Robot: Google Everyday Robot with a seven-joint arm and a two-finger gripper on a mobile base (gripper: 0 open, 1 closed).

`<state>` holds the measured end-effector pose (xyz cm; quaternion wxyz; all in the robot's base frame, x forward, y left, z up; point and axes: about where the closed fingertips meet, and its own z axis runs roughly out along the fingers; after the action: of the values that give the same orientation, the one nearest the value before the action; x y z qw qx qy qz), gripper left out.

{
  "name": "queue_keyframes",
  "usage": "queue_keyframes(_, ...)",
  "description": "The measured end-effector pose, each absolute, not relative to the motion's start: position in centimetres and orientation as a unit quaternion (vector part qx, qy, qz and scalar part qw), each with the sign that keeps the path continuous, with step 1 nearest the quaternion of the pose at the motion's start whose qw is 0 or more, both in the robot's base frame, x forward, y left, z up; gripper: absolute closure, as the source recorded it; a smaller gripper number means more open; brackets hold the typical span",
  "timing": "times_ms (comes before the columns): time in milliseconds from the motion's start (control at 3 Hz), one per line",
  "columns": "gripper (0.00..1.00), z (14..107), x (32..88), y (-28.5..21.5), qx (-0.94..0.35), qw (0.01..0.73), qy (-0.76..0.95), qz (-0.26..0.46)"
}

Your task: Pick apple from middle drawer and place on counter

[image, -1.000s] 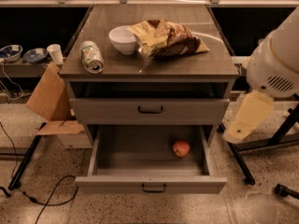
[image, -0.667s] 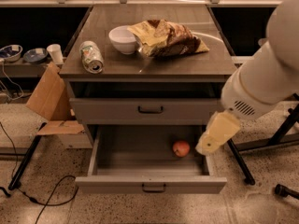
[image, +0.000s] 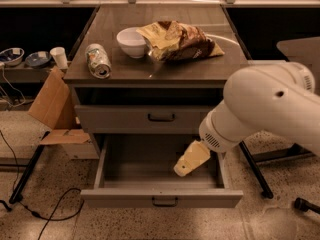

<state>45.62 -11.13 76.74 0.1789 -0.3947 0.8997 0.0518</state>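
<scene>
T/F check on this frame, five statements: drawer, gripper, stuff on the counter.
1. The middle drawer is pulled open. True.
2. The gripper hovers above the counter. False: it is low, over the open middle drawer.
3. A white bowl stands on the counter. True.
4. The can stands upright. False: it lies on its side near the counter's left front corner.
5. The apple sits on the counter. False: no apple shows there, or anywhere in this view.

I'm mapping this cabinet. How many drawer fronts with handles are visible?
2: the closed drawer front below the counter, and the pulled-out middle drawer beneath it, with the gripper over its interior.
</scene>
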Motion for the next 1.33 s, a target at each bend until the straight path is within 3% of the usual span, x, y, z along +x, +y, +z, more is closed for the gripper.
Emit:
queue_keyframes(667, 0.00, 68.2, 47.3, -9.7, -0.289, 0.152, 0.939, 0.106)
queue_keyframes(1333, 0.00, 67.6, 48.4, -9.3, -0.273, 0.152, 0.943, 0.112)
